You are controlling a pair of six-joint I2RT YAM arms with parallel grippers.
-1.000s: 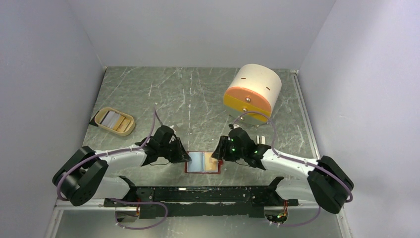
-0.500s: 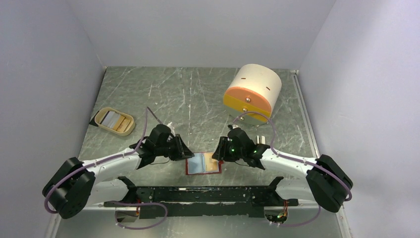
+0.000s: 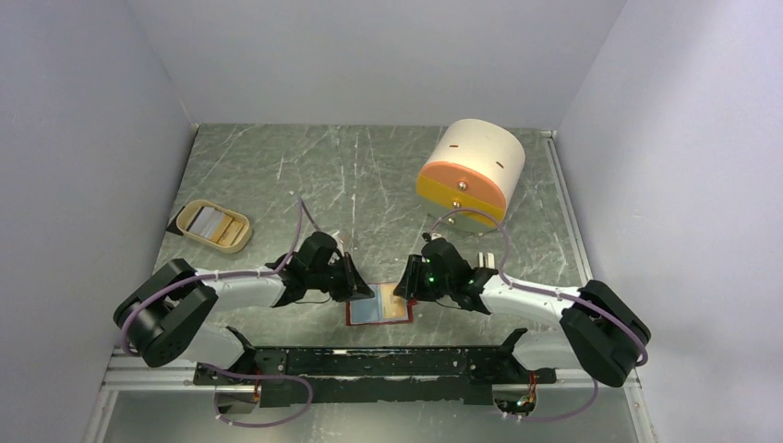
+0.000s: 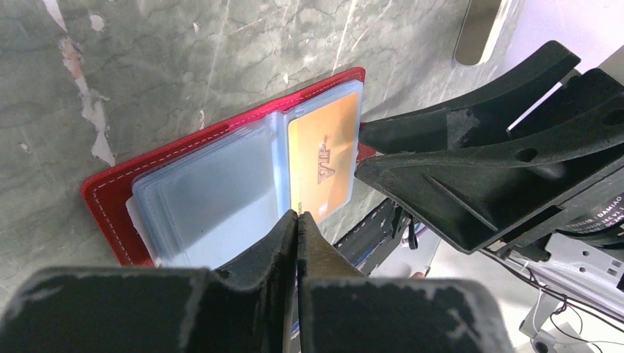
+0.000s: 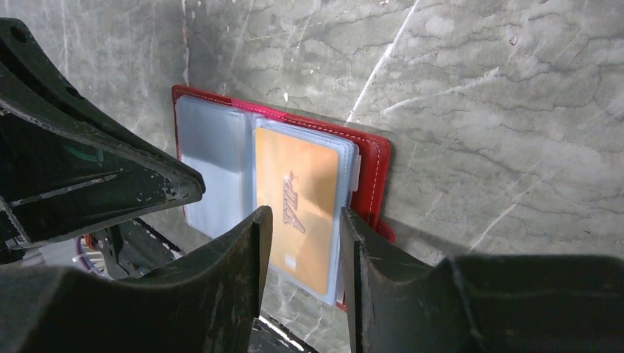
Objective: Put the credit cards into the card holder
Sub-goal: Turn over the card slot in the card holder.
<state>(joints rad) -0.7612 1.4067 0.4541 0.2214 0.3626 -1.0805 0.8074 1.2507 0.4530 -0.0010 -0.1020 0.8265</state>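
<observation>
The red card holder (image 3: 352, 316) lies open on the table between my grippers, pale blue pockets up. An orange card (image 3: 395, 305) sits in its right-hand pocket; it also shows in the left wrist view (image 4: 327, 158) and the right wrist view (image 5: 298, 198). My left gripper (image 3: 362, 291) is shut and empty, its tips (image 4: 297, 218) over the blue pockets (image 4: 213, 195) by the middle fold. My right gripper (image 3: 406, 288) is open, its jaws (image 5: 305, 220) standing either side of the orange card's end. More cards (image 3: 210, 221) lie in the beige tray.
The beige oval tray (image 3: 189, 233) stands at the left of the table. A big cream-and-orange cylinder (image 3: 471, 171) stands at the back right. The black frame rail (image 3: 369, 362) runs along the near edge, just in front of the wallet. Grey walls close in both sides.
My left gripper drew back a little, then moved right onto the wallet's left half. The right gripper and the wallet have barely moved.
</observation>
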